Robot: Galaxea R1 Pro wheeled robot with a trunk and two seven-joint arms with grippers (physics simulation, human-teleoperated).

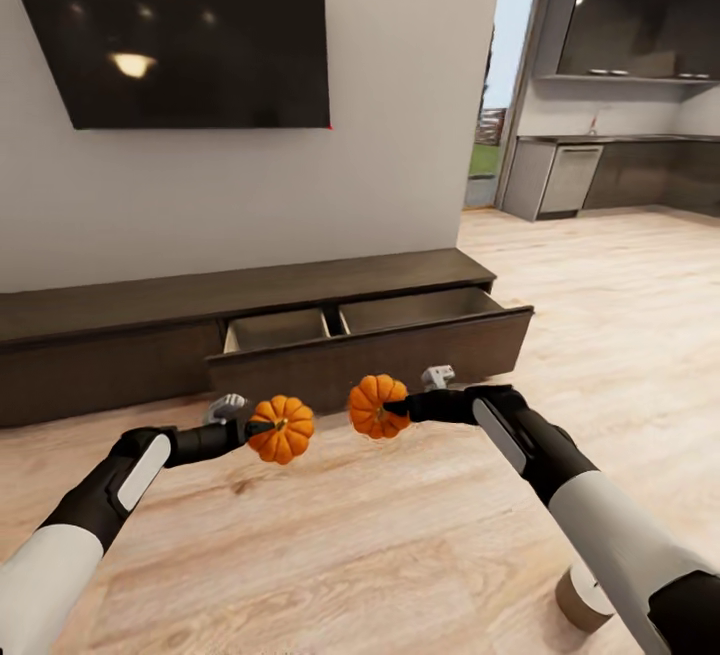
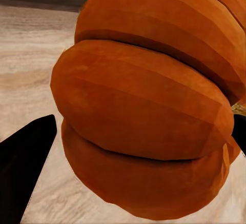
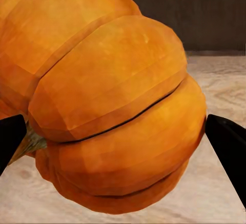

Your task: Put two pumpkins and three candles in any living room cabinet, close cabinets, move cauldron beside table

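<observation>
My left gripper (image 1: 262, 427) is shut on an orange ribbed pumpkin (image 1: 281, 429), held above the wood floor. The right gripper (image 1: 397, 408) is shut on the second pumpkin (image 1: 374, 406), a hand's width to the right of the first. Close up, the left wrist view has its pumpkin (image 2: 148, 106) between black fingers (image 2: 25, 167); the right wrist view has the other pumpkin (image 3: 110, 101) between its fingers (image 3: 228, 147). Just beyond both stands the long dark-brown cabinet (image 1: 120, 320) with one wide drawer (image 1: 370, 335) pulled open, its two pale compartments bare. A beige candle (image 1: 582, 595) stands on the floor under my right forearm.
A large black TV (image 1: 170, 25) hangs on the grey wall above the cabinet. To the right the wood floor (image 1: 620, 315) runs on into a kitchen with dark cupboards (image 1: 640, 15). The open drawer front juts out toward me.
</observation>
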